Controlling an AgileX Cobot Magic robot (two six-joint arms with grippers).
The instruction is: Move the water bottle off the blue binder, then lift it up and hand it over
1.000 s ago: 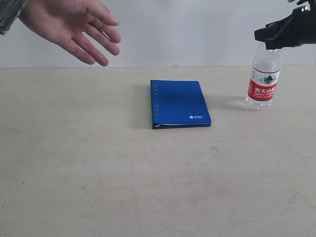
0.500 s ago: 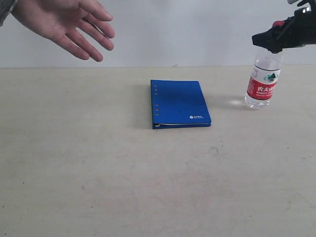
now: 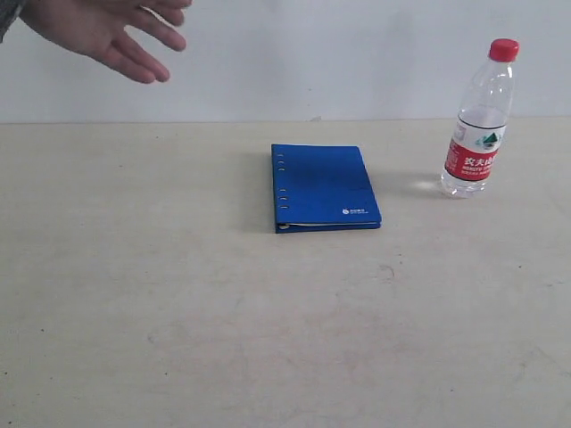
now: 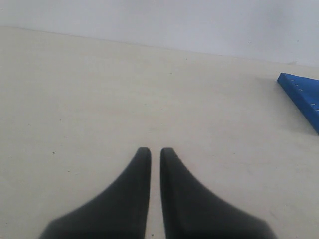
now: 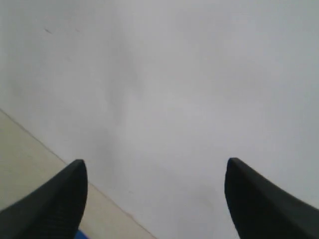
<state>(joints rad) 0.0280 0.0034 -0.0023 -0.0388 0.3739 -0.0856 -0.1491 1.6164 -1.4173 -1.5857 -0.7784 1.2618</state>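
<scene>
Exterior view showed the water bottle (image 3: 477,134) upright on the tabletop (image 3: 178,312), well apart from the blue binder (image 3: 323,187): first step judged done. Binder lay flat; lifting and handover to the raised hand (image 3: 98,31) remained. Left gripper (image 4: 155,152) was closed and empty; right gripper (image 5: 154,184) was spread wide, empty.

Soft, even, bright light throughout. The left claw (image 4: 155,149) blurs toward its base; the table (image 4: 99,89) ahead of it looks grainy. Ahead of the right claw (image 5: 155,168) the wall (image 5: 189,74) is hazy. The binder (image 3: 323,185) and bottle (image 3: 479,134) cast faint shadows.
</scene>
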